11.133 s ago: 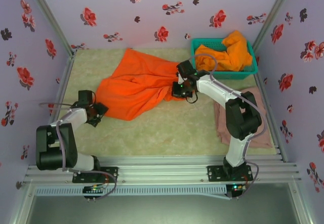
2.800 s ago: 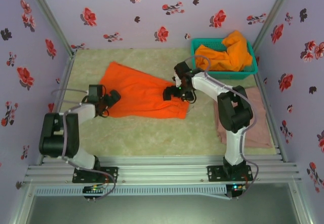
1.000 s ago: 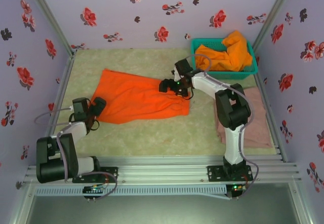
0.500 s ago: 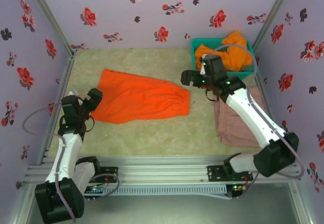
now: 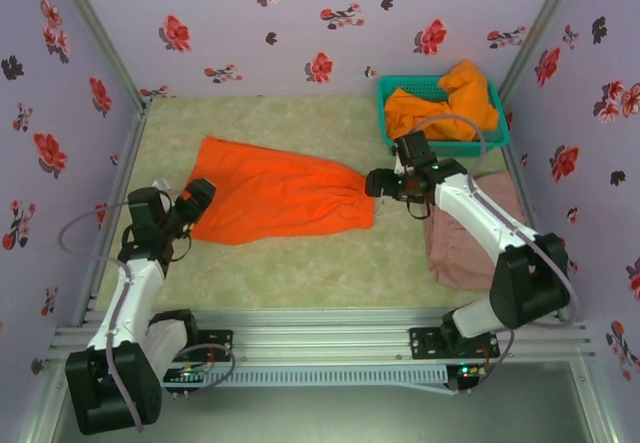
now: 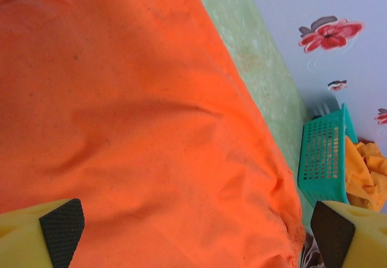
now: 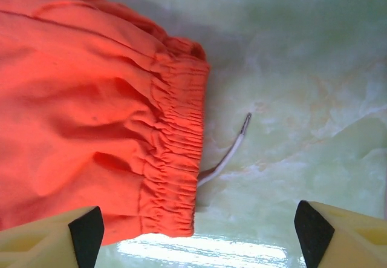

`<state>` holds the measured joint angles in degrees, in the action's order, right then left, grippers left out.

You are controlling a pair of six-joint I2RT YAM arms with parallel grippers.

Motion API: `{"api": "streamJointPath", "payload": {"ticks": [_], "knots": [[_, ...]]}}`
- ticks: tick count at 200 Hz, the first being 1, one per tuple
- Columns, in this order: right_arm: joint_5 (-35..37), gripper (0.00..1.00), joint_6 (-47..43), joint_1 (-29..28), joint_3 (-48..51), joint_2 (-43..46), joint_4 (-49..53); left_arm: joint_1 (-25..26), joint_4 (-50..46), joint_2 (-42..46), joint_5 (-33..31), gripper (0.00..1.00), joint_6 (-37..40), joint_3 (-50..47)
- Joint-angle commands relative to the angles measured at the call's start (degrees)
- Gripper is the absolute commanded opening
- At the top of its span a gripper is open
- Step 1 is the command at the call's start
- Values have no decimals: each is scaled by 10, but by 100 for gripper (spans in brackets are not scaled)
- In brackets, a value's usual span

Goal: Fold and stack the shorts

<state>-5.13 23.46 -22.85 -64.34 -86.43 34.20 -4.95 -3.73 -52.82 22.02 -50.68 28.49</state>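
Note:
One bright orange pair of shorts (image 5: 275, 198) lies flat mid-table, waistband to the right. My left gripper (image 5: 195, 198) hovers open at its left edge; in the left wrist view the orange cloth (image 6: 151, 129) spreads below the open gripper (image 6: 196, 235). My right gripper (image 5: 378, 183) stands open at the waistband end. The right wrist view has the gathered waistband (image 7: 175, 171) and white drawstring (image 7: 227, 156) between the spread jaws of that gripper (image 7: 199, 235), nothing held. Another orange pair (image 5: 445, 103) is heaped in the basket. The pink-beige shorts (image 5: 470, 253) lie at the right.
The teal mesh basket (image 5: 440, 148) stands at the back right, also seen as a teal basket (image 6: 323, 159) from the left wrist. Flowered walls close in the table on three sides. A pale green mat (image 5: 300, 263) covers the table.
The right gripper swung away from the waistband toward the basket and has come back down beside the waistband. The left gripper shifted slightly toward the shorts' left edge. The orange shorts were drawn out flat.

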Motion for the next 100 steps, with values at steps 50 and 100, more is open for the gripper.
{"api": "streamJointPath", "payload": {"ticks": [50,100], "knots": [[30,74,28,-42,-74,-145,3,35,4,-21,19,99,25,27],[-2,69,38,-53,-100,-201,-14,41,11,-31,18,99,26,25]]}}
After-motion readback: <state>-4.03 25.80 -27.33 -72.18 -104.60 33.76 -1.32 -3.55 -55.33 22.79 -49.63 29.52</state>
